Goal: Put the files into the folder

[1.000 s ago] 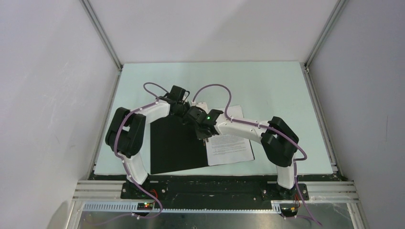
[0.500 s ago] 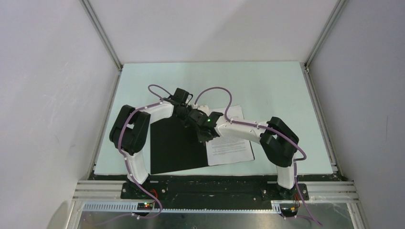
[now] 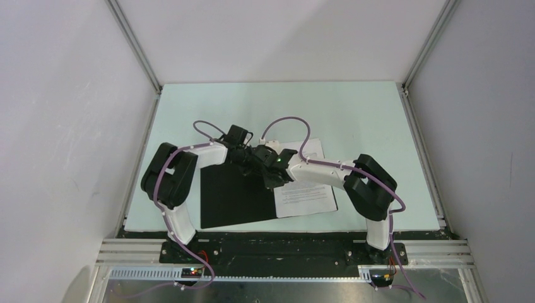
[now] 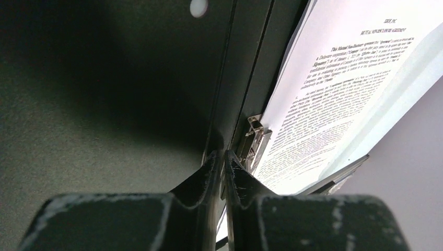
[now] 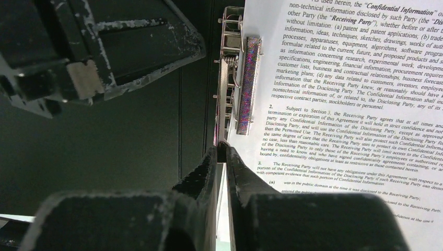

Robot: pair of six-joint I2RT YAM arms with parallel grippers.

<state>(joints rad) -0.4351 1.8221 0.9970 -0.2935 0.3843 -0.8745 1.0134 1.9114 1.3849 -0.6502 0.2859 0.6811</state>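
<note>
The folder (image 3: 233, 196) lies open on the table with its black inside up. The files (image 3: 306, 192), white sheets of black text, lie on its right cover; they also show in the right wrist view (image 5: 345, 89) and the left wrist view (image 4: 334, 89). The metal clip (image 5: 235, 78) runs along the spine at the sheets' left edge. My right gripper (image 5: 222, 150) is shut on the near end of the clip. My left gripper (image 4: 224, 155) is shut, its tips down at the spine just beside the clip (image 4: 255, 137). From above both grippers meet over the spine, the left gripper (image 3: 254, 164) and the right gripper (image 3: 270, 182).
The left arm's black wrist housing (image 5: 104, 47) hangs close over the left cover, just ahead of my right gripper. The pale green table (image 3: 353, 120) extends beyond the folder. Grey walls and metal frame posts (image 3: 135, 47) enclose the table on three sides.
Both wrists have shifted slightly toward the near edge. The folder has slid a little to the right.
</note>
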